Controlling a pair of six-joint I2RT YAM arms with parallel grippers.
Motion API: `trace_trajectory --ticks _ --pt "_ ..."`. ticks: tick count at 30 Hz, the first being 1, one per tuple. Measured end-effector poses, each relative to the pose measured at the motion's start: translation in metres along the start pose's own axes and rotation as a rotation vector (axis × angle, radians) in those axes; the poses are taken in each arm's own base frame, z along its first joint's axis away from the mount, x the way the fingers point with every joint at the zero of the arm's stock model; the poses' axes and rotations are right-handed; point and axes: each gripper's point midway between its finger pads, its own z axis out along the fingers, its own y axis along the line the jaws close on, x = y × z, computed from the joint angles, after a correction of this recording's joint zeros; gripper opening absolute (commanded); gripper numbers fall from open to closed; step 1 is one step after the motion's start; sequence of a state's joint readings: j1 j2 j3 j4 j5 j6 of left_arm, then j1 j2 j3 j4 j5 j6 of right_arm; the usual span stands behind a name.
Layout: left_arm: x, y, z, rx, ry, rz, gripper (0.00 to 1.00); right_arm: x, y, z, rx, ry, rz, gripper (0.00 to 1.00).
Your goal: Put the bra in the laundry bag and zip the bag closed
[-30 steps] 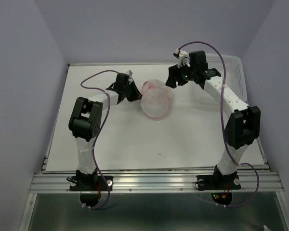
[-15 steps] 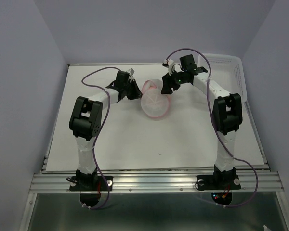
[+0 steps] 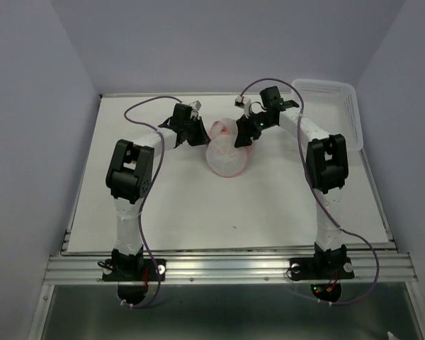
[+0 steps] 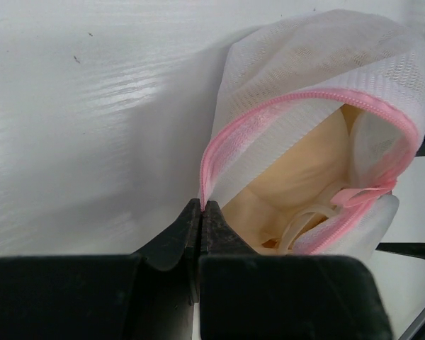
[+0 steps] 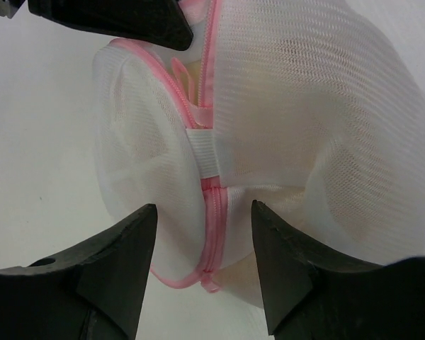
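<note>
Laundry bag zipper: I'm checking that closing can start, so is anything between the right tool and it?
Nothing visible does. The open right tool straddles the pink zipper of the laundry bag; the bra lies inside, and the left tool pinches the bag's pink edge by the open mouth.

Mesh of the laundry bag (image 4: pixel 297 64) hides most of the bra (image 4: pixel 301 173); the right wrist view crops the bag at 12 o'clock.
</note>
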State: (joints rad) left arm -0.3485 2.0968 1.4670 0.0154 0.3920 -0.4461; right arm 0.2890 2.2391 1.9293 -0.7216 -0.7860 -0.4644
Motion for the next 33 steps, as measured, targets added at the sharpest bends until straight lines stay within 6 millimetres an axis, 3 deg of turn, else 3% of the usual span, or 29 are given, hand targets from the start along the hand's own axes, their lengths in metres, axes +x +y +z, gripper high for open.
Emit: trace_trajectory --ticks 3,10,17,21,27,29,31,32,33 --pt "-0.002 0.000 -0.001 -0.002 0.000 0.017 0.00 0.004 0.000 0.004 -0.014 0.009 0.017 0.32" --pt "-0.009 -0.002 -0.002 -0.002 -0.015 0.045 0.00 -0.004 0.006 0.003 -0.044 -0.015 0.028 0.01" --pt "-0.010 0.004 -0.002 -0.029 -0.019 0.056 0.00 -0.011 0.013 0.000 -0.053 -0.031 0.127 0.01" --pt "-0.012 0.007 -0.002 -0.043 -0.027 0.056 0.00 -0.025 0.024 -0.014 -0.063 -0.080 0.186 0.01" --pt "-0.004 0.008 0.000 -0.022 -0.015 0.054 0.00 -0.051 0.023 -0.068 -0.034 -0.242 0.269 0.01" --pt "0.003 0.006 0.000 0.005 -0.003 0.053 0.06 -0.056 0.015 -0.082 -0.008 -0.293 0.299 0.01" --pt "0.006 -0.001 -0.002 0.041 -0.002 0.058 0.30 -0.051 0.005 -0.089 0.032 -0.323 0.370 0.01" --pt "0.007 -0.005 -0.004 0.056 0.000 0.062 0.63 -0.049 0.000 -0.089 0.053 -0.337 0.393 0.01" --pt "0.007 -0.009 -0.005 0.070 -0.004 0.066 0.71 -0.044 -0.003 -0.088 0.067 -0.343 0.432 0.01"
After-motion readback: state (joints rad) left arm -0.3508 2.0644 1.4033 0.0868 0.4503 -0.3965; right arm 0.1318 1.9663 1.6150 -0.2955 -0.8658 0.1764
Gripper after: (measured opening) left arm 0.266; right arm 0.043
